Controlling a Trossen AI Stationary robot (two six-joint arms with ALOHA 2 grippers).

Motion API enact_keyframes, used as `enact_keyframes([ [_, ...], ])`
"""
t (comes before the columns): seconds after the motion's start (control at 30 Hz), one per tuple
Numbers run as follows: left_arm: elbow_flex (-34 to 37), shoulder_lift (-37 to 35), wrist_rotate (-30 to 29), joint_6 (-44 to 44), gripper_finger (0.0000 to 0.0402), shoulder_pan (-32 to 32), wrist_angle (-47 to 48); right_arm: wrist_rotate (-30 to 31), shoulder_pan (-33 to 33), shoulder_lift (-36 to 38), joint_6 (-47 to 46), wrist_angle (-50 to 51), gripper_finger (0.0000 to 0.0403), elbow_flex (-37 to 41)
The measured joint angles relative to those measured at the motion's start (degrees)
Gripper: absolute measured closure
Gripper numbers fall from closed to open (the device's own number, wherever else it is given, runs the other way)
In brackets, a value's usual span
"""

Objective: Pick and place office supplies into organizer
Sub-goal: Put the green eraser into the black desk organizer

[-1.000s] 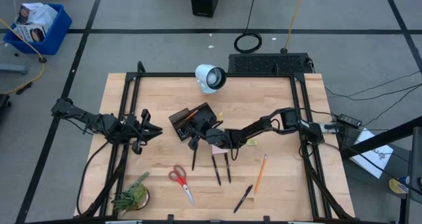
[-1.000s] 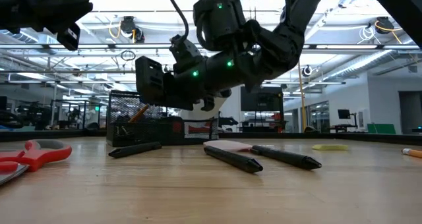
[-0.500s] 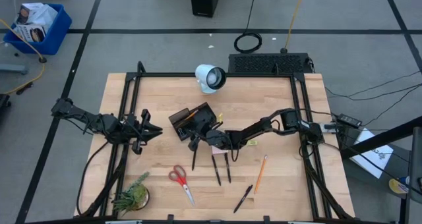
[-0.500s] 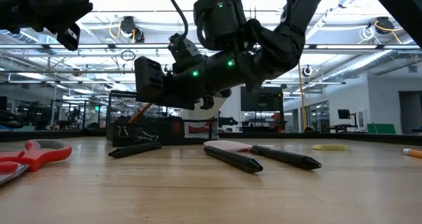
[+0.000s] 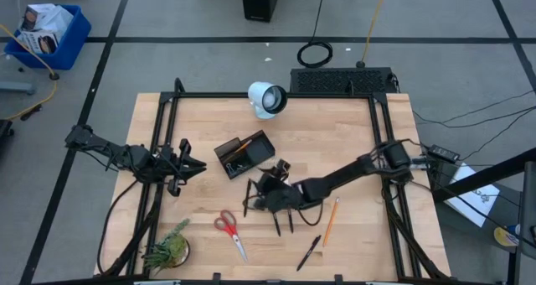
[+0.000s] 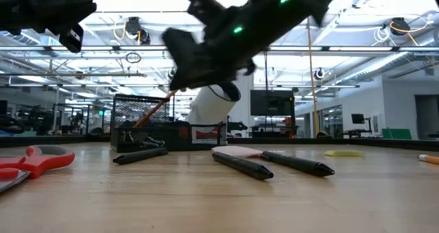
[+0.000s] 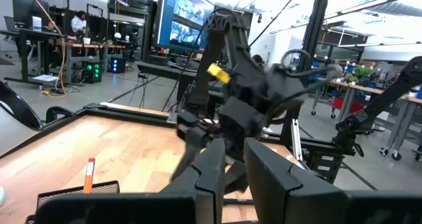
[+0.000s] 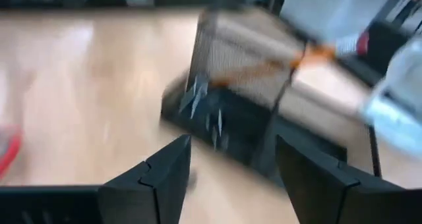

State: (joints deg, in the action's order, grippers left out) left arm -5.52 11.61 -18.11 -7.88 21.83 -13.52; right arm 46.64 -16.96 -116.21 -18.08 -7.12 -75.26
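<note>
The right gripper (image 5: 251,203), open and empty, has pulled back from the organizer (image 5: 244,153) toward the black pens (image 5: 280,218); the left gripper (image 5: 194,167) stays closed.

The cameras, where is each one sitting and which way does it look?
High view: above the table, looking straight down; both arms show, plus the organizer.
Low view: at tabletop height, looking across; the right arm overhead, pens in front.
Left wrist view: on the left arm, looking past its fingers toward the right arm.
Right wrist view: on the right arm, open right gripper facing the organizer.
Shared: the organizer's orange pencil.
</note>
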Motion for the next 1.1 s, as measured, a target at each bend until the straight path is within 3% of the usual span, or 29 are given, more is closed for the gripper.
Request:
enact_keyframes([
  [0.13,-0.01,0.0,0.0,0.0,0.0339,0.0,0.0,-8.96,-2.36,3.55,-8.05,13.89,0.0194,0.04],
  [0.27,-0.02,0.0,0.0,0.0,0.0339,0.02,-0.02,-16.72,-4.9,6.24,-7.17,21.62,0.0195,0.04],
  [0.4,0.0,-0.02,0.0,0.0,0.0339,0.0,0.0,-16.88,-7.17,9.4,-8.22,28.92,0.0195,0.07],
  [0.67,-0.01,-0.02,0.0,0.0,0.0339,0.0,0.0,-19.82,-9.74,12.18,-27.55,46.74,0.0199,0.04],
  [0.93,-0.01,-0.02,0.0,-0.01,0.0339,0.01,-0.01,-30.46,-11.55,13.33,-18.91,54.84,0.02,0.07],
  [1.1,-0.02,0.0,0.0,0.0,0.0339,0.02,0.0,-31.8,-10.78,16.01,-12.56,60.62,0.0201,0.21],
])
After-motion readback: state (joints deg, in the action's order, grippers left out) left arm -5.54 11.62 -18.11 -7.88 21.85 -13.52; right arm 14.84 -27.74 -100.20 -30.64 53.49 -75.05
